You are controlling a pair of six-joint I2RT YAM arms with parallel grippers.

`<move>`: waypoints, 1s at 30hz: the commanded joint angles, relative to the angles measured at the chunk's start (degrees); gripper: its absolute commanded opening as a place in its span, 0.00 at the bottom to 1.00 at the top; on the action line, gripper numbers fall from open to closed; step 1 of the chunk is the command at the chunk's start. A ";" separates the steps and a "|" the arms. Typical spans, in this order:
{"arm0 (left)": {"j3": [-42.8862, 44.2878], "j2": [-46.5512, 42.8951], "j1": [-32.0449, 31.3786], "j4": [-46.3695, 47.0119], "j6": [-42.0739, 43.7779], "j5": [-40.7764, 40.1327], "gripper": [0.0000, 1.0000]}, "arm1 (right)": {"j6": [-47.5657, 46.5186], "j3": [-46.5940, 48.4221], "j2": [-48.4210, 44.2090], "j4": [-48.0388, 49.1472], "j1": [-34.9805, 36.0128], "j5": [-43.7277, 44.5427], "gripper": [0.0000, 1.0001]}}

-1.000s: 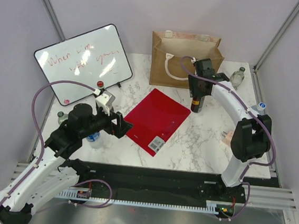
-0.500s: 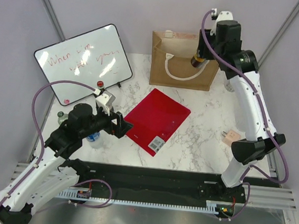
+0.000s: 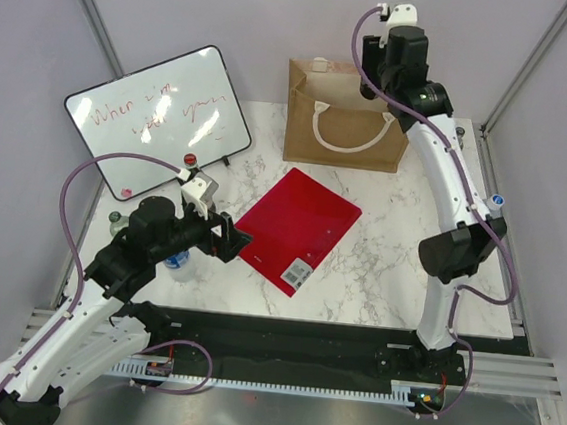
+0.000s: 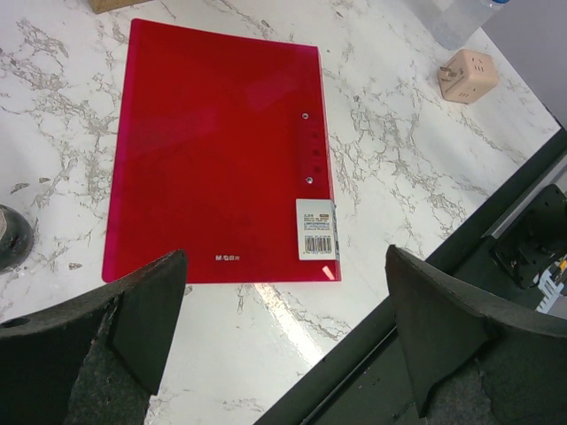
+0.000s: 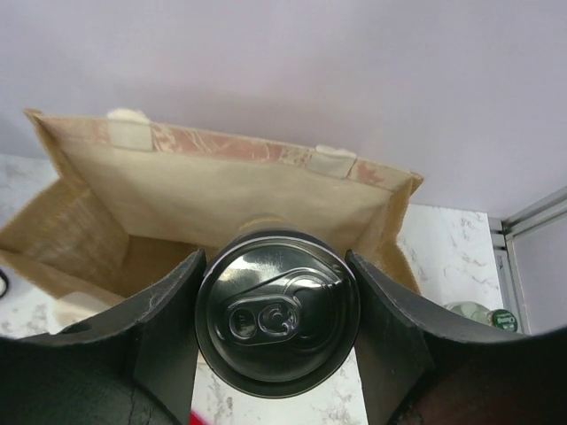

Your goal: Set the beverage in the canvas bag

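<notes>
- Right pincer (image 5: 275, 292): closed on the beverage can (image 5: 277, 320). One finger presses each side of the can wall, and the can fills the gap between them.
- The can's lid faces the wrist camera. The pull tab lies flat, so I judge it sealed and probably full.
- Canvas bag (image 5: 221, 190): it stands open just beyond the fingertips and below the can. Its far wall and the two handle patches show past the lid. The can hangs over the mouth, toward the side of the right-hand finger, and none of it looks to be below the rim yet.
- Left pincer (image 4: 285, 266): spread wide and holding nothing. The red folder (image 4: 213, 150) lies flat on the marble table (image 4: 399, 177) beneath and ahead of its fingers. Its far corner is close to the bag.
- Handling, can (judgement): stiff while sealed, but the thin wall dents under a hard squeeze. The metal is smooth and the body round, so it may slip or twist in the pads. It likely has some weight. The present hold, across the widest part of the wall below the lid, suits it.
- Handling, bag (judgement): the woven wall is soft and gives when touched. A bump on the rim could tip or fold it, so keep the can clear of the near wall and the loose handles on the way down.
- Risk: a high release would land the can hard and could knock the bag over.
</notes>
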 commanded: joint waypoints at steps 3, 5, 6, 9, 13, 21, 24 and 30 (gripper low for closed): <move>0.19 -0.61 -0.29 1.52 0.90 0.06 1.00 | -3.16 2.33 1.65 7.43 -1.31 1.85 0.00; 0.19 -0.52 -0.37 1.44 0.90 -0.03 1.00 | -2.90 0.49 1.65 7.00 -1.92 1.67 0.00; 0.19 -0.52 -0.37 1.44 0.90 -0.12 1.00 | -2.90 0.05 1.73 6.73 -2.10 1.76 0.00; 0.19 -0.26 -0.28 1.44 0.90 0.05 1.00 | -2.90 -0.92 2.17 5.24 -2.80 1.76 0.00; 0.28 0.09 -0.37 1.44 0.90 0.41 1.00 | -2.72 -1.63 2.70 3.84 -3.59 1.93 0.00; 0.19 -0.52 -0.37 1.44 0.90 0.14 1.00 | -0.09 -1.28 5.68 1.55 -4.65 0.61 0.00; 0.19 -0.26 -0.37 1.53 0.82 0.23 1.00 | 0.62 -0.40 6.92 -0.21 -5.00 0.97 0.00; 0.19 -0.08 -0.37 1.52 0.90 0.14 1.00 | 3.17 -1.80 7.45 -3.73 -5.44 -0.44 0.00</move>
